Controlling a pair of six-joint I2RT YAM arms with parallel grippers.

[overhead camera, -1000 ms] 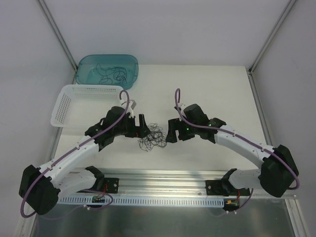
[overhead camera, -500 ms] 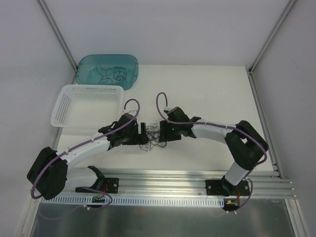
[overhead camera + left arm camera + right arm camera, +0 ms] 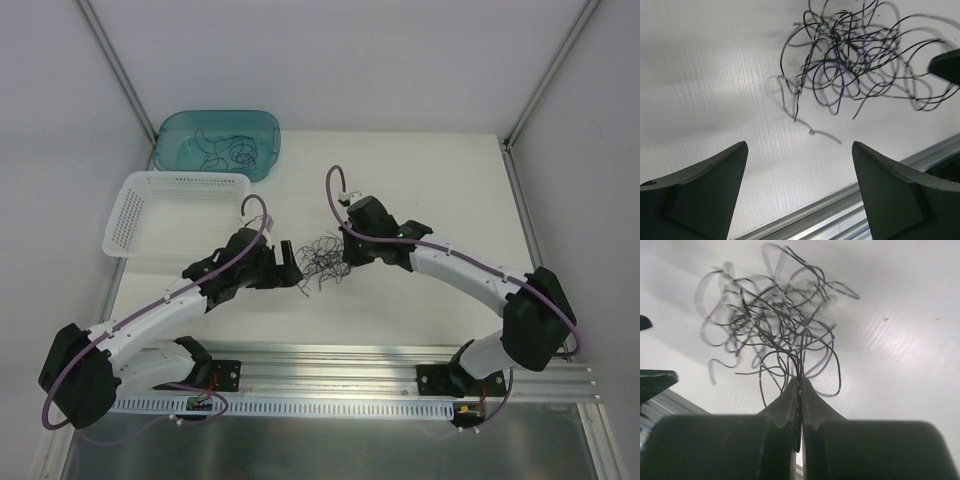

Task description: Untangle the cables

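Cables [image 3: 318, 262] in one loose dark tangle at the middle of the overhead view, over the white table [image 3: 440, 190], with pale shadows beneath. Several strands pinched by the right gripper [image 3: 343, 252], fingers pressed tight together on them. Left gripper [image 3: 292, 265] just left of the tangle, spread wide, holding nothing. More of the same curly wire in the teal tub [image 3: 220, 116] at upper left, white basket [image 3: 130, 215] just below.
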